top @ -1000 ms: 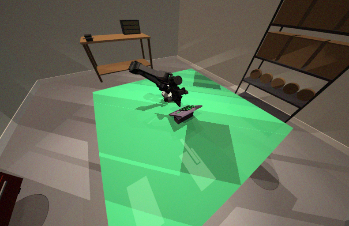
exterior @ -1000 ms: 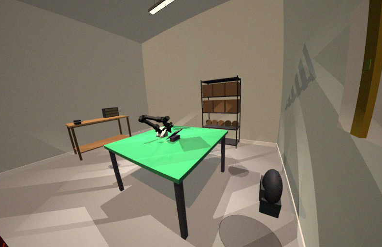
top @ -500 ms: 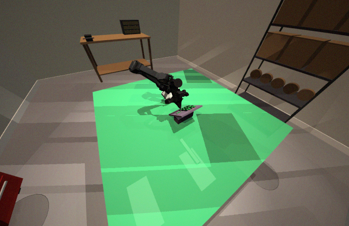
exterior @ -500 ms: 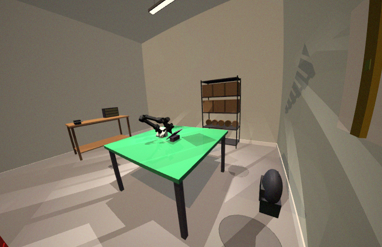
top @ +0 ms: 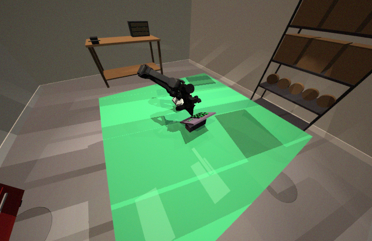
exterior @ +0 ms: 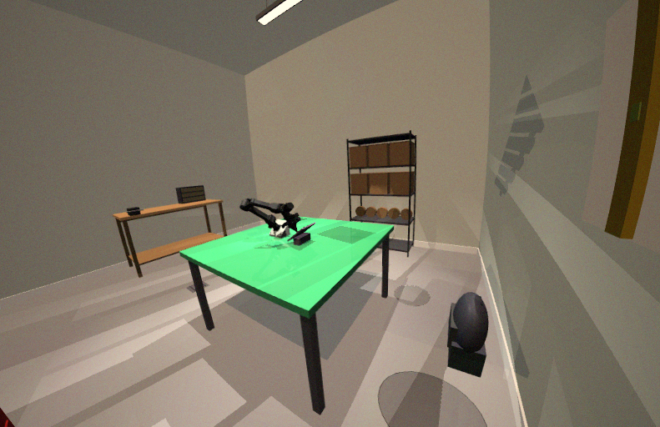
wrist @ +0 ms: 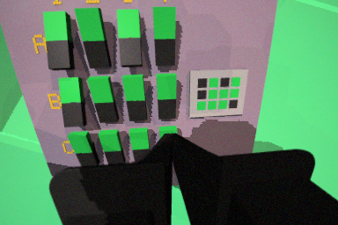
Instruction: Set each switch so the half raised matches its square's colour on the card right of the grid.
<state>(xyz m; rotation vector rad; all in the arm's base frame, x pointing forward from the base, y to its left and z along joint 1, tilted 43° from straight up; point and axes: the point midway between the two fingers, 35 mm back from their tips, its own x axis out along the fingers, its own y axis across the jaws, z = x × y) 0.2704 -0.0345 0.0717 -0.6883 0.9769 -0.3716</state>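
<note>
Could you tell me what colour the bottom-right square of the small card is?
Dark grey; the card shows best in the wrist view, right of the switches.

Storeroom-like workshop, boxed shelving [exterior: 380,173] (metal), wooden workbench [exterior: 167,208]

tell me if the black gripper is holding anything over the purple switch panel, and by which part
Nothing is held. The black gripper is shut on itself, its closed fingertips poised over the near row of the purple switch panel, at its right end.

Two distant room views, one close wrist view
</note>
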